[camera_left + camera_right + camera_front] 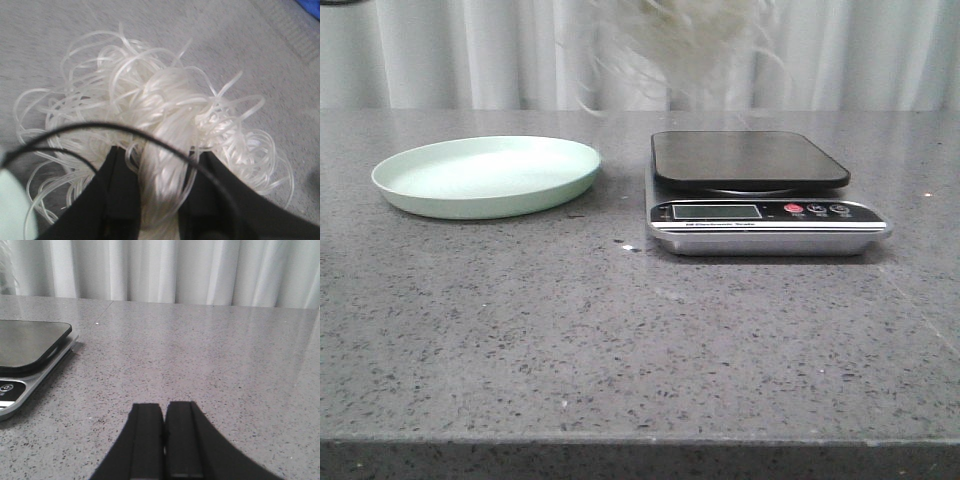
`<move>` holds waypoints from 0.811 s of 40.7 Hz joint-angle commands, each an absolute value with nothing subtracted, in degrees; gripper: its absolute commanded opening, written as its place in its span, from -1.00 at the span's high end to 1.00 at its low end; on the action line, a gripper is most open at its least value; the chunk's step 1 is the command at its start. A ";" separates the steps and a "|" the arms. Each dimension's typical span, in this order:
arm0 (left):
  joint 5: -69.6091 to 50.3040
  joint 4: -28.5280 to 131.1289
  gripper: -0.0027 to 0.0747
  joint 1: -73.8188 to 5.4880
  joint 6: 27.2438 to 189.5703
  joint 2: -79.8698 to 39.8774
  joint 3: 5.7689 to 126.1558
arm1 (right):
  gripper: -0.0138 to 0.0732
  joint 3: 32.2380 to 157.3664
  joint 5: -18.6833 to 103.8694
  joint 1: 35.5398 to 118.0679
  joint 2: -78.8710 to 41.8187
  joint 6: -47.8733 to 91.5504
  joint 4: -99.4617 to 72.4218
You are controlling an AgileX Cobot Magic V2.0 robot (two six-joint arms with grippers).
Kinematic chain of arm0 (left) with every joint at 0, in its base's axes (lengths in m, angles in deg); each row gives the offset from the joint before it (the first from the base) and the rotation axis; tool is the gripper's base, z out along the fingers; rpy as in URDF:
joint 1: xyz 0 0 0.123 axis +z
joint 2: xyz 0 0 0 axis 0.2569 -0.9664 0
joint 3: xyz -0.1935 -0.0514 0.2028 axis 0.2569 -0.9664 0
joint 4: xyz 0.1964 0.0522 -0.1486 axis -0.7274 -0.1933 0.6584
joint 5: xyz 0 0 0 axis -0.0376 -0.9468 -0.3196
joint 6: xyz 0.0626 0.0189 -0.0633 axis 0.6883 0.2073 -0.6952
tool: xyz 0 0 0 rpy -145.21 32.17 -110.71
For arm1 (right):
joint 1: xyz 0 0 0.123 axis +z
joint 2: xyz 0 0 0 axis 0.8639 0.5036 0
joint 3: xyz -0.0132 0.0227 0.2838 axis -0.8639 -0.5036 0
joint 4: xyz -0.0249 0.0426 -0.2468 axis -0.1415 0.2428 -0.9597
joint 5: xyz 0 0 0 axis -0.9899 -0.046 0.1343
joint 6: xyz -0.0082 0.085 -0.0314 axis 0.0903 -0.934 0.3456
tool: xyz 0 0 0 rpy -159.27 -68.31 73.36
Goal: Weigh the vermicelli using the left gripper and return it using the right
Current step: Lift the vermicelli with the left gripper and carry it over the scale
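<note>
Nearest, our right gripper (163, 440) rests low over the table (620, 350), fingers pressed together on nothing, waiting its turn. Beyond lie the empty plate (487, 176) and bare scale (750, 160), and above that scale our left gripper (157, 200) pinches the vermicelli (690, 40), seemingly carrying it over for weighing.

left: matte black jaws, thin black cable (150, 137) | right: matte black jaws

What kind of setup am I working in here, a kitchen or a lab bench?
Probably a staged kitchen-style test bench: a speckled grey stone-look countertop backed by plain white curtains, carrying only a digital kitchen scale and a pale green plate. The left gripper holds vermicelli.
</note>
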State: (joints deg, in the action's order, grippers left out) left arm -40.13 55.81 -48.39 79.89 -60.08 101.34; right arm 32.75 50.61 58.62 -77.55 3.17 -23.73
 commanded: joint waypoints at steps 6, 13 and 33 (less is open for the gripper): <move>-29.97 57.93 0.56 -53.24 82.65 -60.20 103.51 | 0.33 33.22 54.86 58.26 -78.45 3.26 -24.21; -27.43 53.48 0.56 -54.18 82.65 -62.42 103.51 | 0.33 33.22 54.86 58.26 -78.45 3.26 -24.21; -29.70 52.44 0.54 -54.45 82.80 -66.97 103.51 | 0.33 33.22 54.86 58.26 -78.45 3.26 -24.21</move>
State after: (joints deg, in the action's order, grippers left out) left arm -31.10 51.21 -53.95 82.79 -69.54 101.55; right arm 32.75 50.58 58.62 -77.55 3.17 -23.73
